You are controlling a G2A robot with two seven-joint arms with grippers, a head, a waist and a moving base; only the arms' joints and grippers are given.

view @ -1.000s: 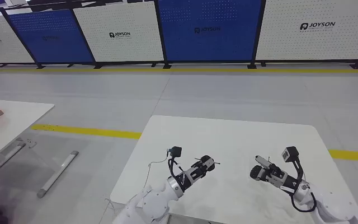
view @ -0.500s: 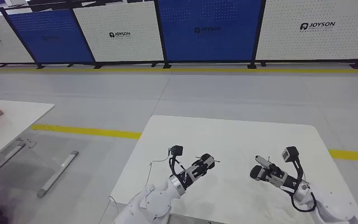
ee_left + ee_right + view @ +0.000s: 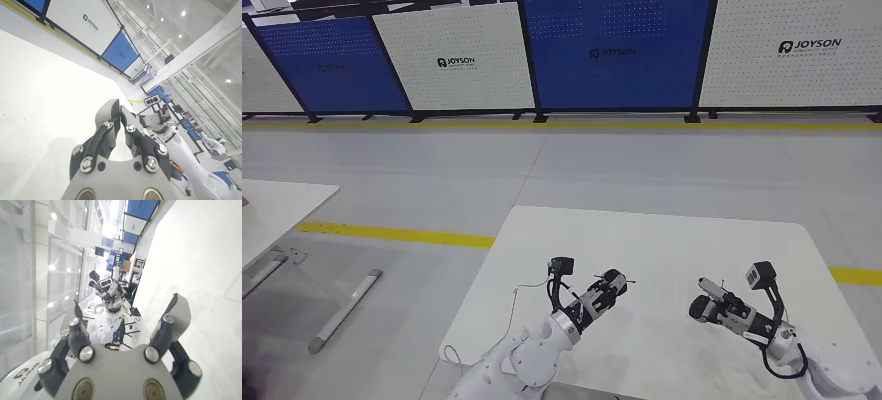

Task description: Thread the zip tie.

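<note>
The zip tie is a thin black strip sticking out sideways from my left gripper, which is shut on it above the near-left part of the white table. The left wrist view has the left gripper with its pads pressed together. My right gripper is open a short way to the right of the left one, at about the same height over the table. In the right wrist view the right gripper has its fingers wide apart with nothing between them, facing the left arm.
The table's near-left edge drops to the grey floor. A second white table stands far left. Blue and white pegboard panels line the back. Bare table surface lies ahead of both grippers.
The left arm has shifted slightly to the right and away from me with the zip tie still in its gripper. The right arm has kept still.
</note>
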